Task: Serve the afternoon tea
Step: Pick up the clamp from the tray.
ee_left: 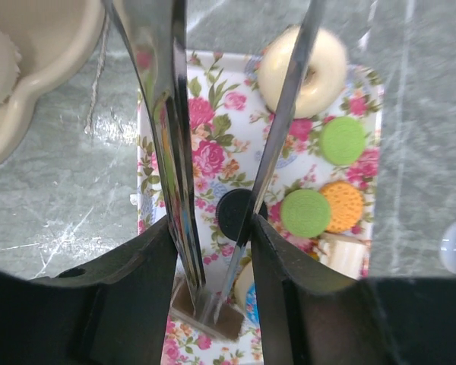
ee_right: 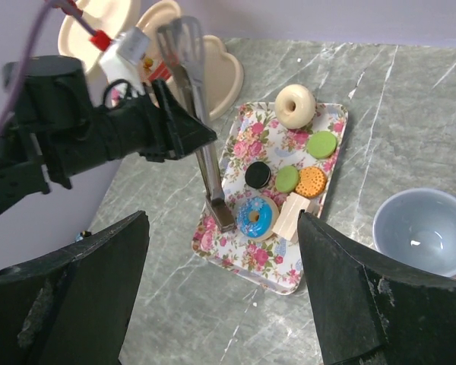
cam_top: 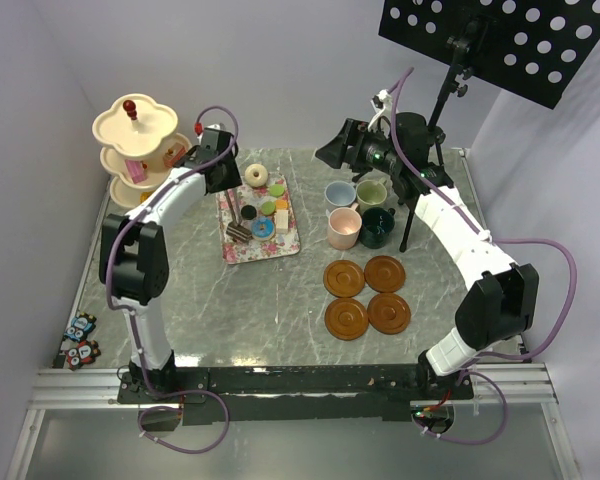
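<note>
The left pincer (ee_left: 213, 258) was clenched partway on the metal tongs (ee_left: 175, 152), one finger pressed against each blade, with the tongs pointing straight down from it. Directly beneath it, the blade tips met on a brown cake (ee_left: 229, 325) lying at the near end of the floral tray (ee_left: 220, 129). Whether the tips actually pinched the cake could not be told. Just beyond the tips sat a black macaron (ee_left: 229, 214). Further out to the pincer's right were two green macarons (ee_left: 342, 141), an orange one (ee_left: 343, 205) and a white doughnut (ee_left: 304, 72). The cream three-tier stand (cam_top: 140, 140) stood off the tray to the pincer's left, apart from it.

The right pincer (cam_top: 338, 148) hung released, jaws wide and empty, touching nothing. The four mugs (cam_top: 344, 228) stood clustered on the surface (cam_top: 280, 300) below it and slightly nearer the arm bases, with the four brown saucers (cam_top: 344, 278) nearer again.
</note>
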Motion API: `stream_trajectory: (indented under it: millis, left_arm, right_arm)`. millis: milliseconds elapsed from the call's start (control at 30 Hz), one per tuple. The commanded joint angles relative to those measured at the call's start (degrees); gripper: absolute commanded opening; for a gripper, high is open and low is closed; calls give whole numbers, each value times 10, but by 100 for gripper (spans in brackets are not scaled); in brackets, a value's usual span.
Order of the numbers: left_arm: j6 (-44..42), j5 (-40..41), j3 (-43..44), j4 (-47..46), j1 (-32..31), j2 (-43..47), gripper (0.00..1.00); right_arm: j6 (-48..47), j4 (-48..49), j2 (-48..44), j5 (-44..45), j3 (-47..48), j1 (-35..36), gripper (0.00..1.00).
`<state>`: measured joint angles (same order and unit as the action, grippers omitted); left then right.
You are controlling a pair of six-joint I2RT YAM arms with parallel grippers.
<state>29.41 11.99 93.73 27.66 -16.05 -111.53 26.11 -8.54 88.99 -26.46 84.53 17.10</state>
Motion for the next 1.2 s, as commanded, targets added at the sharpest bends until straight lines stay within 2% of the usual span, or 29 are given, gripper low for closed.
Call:
stream_trajectory:
  millis: [0,267,533,733,1033,1167]
  left_arm:
    - [7,8,7,-27,0,63,46]
    - [10,-23,-5,-23,0,75,41]
    - [26,-101,-12,-28,1,83,40]
    - [-24,-122,32,95,1,46,41]
    - [-64,-122,-75,119,-9,81,45]
    - [-62,-97,-134,87,-19,93,47]
  right_arm:
    - [5,29,6,-10,23,-7,85]
    - [-17,18,1,-1,18,-8,85]
    - [-42,12,11,-12,21,-10,85]
    - [-42,8,14,-21,22,-10,86]
    - [-32,11,28,-35,24,-11,86]
    - [-26,12,30,-40,26,-12,86]
